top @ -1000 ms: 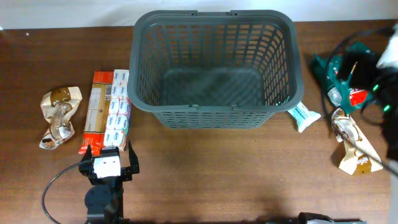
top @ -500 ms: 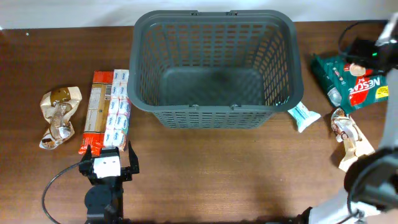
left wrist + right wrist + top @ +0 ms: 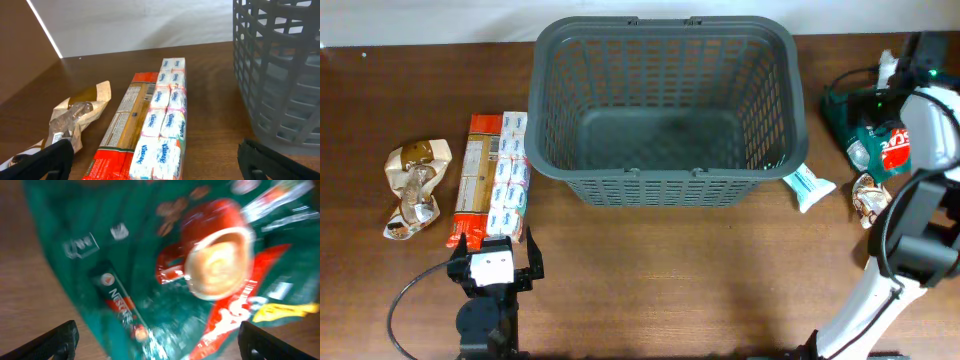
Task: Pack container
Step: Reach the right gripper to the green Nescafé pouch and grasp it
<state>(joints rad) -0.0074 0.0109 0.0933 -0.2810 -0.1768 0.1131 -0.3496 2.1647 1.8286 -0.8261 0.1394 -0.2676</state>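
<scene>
Container: the dark grey slotted basket [image 3: 660, 188] stands at the far middle of the brown wooden counter [image 3: 670, 285]. It is upright and nothing lies on its floor.
Left side of the basket: a Kleenex tissue multipack [image 3: 510, 180] lies lengthwise just beside the basket's left wall. A long red-and-clear packet [image 3: 475, 180] lies against the left side of the multipack.
Far left: a crumpled brown-and-cream wrapper [image 3: 415, 185] lies apart from the red packet.
Left gripper [image 3: 495, 245]: it is raised at the near edge, just short of the near ends of the tissue pack and the red packet. Its jaws are wide apart and hold nothing.
Left wrist view: the tissue pack [image 3: 165, 120] runs away from the camera between the two dark fingertips [image 3: 50, 160]. The basket wall [image 3: 280, 75] fills the right side.
Right gripper [image 3: 159, 342]: it is over a green and red Nescafé packet [image 3: 870, 125] at the far right of the counter. Its jaws are spread to either side of the frame and close on nothing. The wrist view is blurred, so I can't tell whether it touches the packet [image 3: 200, 270].
Right of the basket: a small white-and-teal packet [image 3: 808, 186] lies just beside the basket's near right corner. A cream-and-brown wrapper [image 3: 868, 198] shows partly from behind the right arm.
</scene>
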